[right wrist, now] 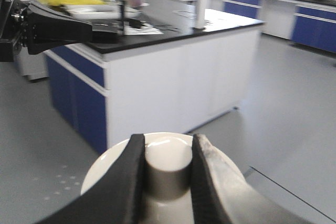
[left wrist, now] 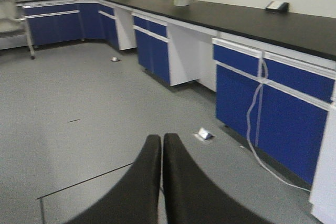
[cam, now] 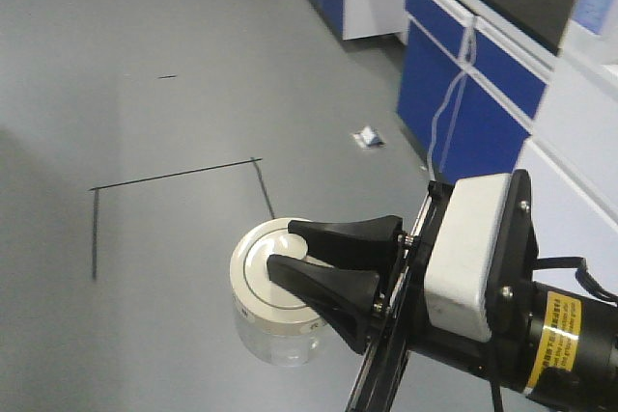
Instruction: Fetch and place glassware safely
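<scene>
The glassware [cam: 261, 282] is a squat clear glass jar with a round cream-white lid. It hangs above the grey floor, held by the lid's central knob [right wrist: 167, 163]. My right gripper [cam: 282, 248] is shut on that knob, one black finger on each side; the right wrist view shows the same grip of the right gripper [right wrist: 168, 141] from behind. The glass body [cam: 280, 343] shows below the lid. My left gripper [left wrist: 161, 139] is shut, its fingers [left wrist: 147, 171] pressed together with nothing between them, above bare floor.
Blue cabinets [left wrist: 273, 114] under a black countertop [left wrist: 252, 22] run along the right, with a white cable [left wrist: 257, 103] hanging in front. A small floor socket [cam: 368, 137] and black floor lines [cam: 174, 176] lie ahead. An island bench [right wrist: 173, 66] stands near the right arm.
</scene>
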Available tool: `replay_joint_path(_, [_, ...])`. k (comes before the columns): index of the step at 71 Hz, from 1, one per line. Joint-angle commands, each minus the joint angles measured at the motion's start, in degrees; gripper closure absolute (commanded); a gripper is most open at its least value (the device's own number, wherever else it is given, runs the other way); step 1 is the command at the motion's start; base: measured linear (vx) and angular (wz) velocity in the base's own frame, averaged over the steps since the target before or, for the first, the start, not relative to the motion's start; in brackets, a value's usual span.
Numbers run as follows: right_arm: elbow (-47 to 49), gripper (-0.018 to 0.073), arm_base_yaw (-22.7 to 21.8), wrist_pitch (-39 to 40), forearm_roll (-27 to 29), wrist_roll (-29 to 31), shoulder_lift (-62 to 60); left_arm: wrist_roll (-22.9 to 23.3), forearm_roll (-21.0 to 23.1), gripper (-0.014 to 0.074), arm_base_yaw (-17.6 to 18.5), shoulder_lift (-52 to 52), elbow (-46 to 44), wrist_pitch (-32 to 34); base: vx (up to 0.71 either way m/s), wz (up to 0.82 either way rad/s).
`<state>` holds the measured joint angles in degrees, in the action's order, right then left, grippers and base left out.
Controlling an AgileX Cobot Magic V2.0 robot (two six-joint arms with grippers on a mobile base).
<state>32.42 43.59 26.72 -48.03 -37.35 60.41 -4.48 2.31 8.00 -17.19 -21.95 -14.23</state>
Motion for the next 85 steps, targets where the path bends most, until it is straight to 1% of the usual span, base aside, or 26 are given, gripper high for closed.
replay_joint_path(1, [1.7,0.056,0.13,4.41,1.83,0.25,-1.29,0.1,0.4,0.0603,0.49,-0.48,-1.25,4.02,0.0,0.93])
replay_joint_path(14, [1.7,0.056,0.13,4.41,1.83,0.25,-1.29,0.1,0.4,0.0603,0.39,-0.48,-1.25,3.96,0.02,0.78])
replay_joint_path(25, [1.7,0.056,0.13,4.41,1.83,0.25,-1.29,0.1,0.4,0.0603,0.39,-0.48,-1.25,3.96,0.05,0.42])
replay_joint_path(62, [1.7,0.056,0.13,4.41,1.83,0.25,-1.29,0.1,0.4,0.0603,0.39,-0.48,-1.25,3.96,0.06,0.09])
replay_joint_path(85, [1.7,0.056,0.13,4.41,1.83,0.25,-1.29,0.1,0.4,0.0603,0.39,-0.48,-1.25,3.96,0.15,0.06])
